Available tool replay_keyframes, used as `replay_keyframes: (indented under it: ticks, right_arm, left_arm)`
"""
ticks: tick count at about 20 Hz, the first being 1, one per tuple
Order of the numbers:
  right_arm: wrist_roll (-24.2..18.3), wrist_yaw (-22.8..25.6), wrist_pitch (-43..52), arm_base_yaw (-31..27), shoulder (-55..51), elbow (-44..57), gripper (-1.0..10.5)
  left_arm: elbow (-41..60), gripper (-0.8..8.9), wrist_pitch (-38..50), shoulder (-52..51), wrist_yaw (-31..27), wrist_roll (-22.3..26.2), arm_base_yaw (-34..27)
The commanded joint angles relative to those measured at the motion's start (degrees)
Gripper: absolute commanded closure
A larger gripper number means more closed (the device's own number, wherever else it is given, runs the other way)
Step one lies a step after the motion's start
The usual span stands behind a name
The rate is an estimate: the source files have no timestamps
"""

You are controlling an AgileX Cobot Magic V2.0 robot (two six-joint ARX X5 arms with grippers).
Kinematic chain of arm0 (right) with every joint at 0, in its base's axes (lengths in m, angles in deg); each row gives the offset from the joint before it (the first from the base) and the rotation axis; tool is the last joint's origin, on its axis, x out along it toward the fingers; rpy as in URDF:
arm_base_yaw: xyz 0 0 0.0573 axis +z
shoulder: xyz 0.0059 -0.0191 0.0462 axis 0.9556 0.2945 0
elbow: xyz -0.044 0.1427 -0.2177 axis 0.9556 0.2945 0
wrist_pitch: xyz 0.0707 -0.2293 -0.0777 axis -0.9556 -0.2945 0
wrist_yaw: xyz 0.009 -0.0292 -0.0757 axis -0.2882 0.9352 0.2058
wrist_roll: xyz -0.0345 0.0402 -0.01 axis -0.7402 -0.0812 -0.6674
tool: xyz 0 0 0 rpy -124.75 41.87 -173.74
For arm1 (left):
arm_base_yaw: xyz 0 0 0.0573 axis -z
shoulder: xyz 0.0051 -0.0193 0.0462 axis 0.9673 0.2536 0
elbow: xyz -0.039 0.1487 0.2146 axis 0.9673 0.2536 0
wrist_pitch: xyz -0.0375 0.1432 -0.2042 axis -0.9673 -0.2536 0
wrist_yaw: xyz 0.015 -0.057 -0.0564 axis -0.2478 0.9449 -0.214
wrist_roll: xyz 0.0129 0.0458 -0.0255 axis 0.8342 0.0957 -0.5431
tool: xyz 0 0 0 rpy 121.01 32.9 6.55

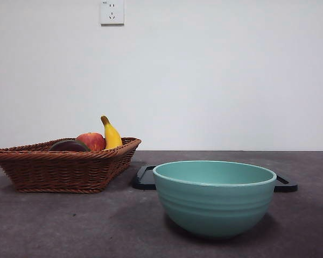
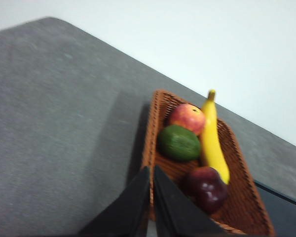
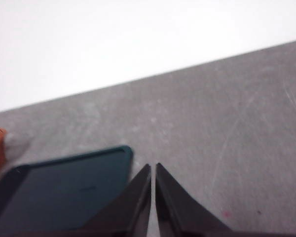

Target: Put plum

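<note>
Inside the wicker basket (image 2: pixel 239 207), the plum (image 2: pixel 205 188) lies beside a banana (image 2: pixel 212 138); only the left wrist view shows the green fruit (image 2: pixel 178 142). Left gripper (image 2: pixel 152 170) and right gripper (image 3: pixel 153 167) are both closed, empty.

1. Front view sits low, level with the table (image 1: pixel 54 226), close behind the bowl (image 1: pixel 214 199).
2. Left wrist view looks down on the basket (image 2: pixel 237 207), shared with front.
3. Right wrist view faces bare tabletop and the dark tray (image 3: pixel 64 192).

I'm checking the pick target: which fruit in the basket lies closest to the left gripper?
The plum, the dark maroon one. It lies some way ahead of the left gripper, while the green fruit, apple and most of the banana lie farther along the basket.
</note>
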Motion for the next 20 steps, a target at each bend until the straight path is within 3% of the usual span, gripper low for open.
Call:
replay_keyframes:
  ticks: [1, 5, 12, 20]
  right_arm:
    - [1.0, -1.5, -1.1, -0.1, 3.0, -4.9, 9.4]
    - [0.3, -4.9, -5.4, -0.1, 8.8, -12.3, 9.4]
    - [-4.0, -15.9, -16.7, 0.2, 21.0, -26.6, 9.4]
    - [-8.7, -22.4, -29.2, 5.0, 32.3, -40.1, 9.4]
  left_arm:
    - [-4.4, 8.04, -0.7, 2.8, 1.7, -0.5, 0.0]
    - [-10.8, 8.04, -3.3, 8.0, 6.2, 0.7, 0.0]
    - [-23.4, 8.04, -12.7, 19.5, 17.9, 8.3, 0.2]
    - [-35.8, 8.04, -24.9, 29.7, 26.6, 14.8, 3.1]
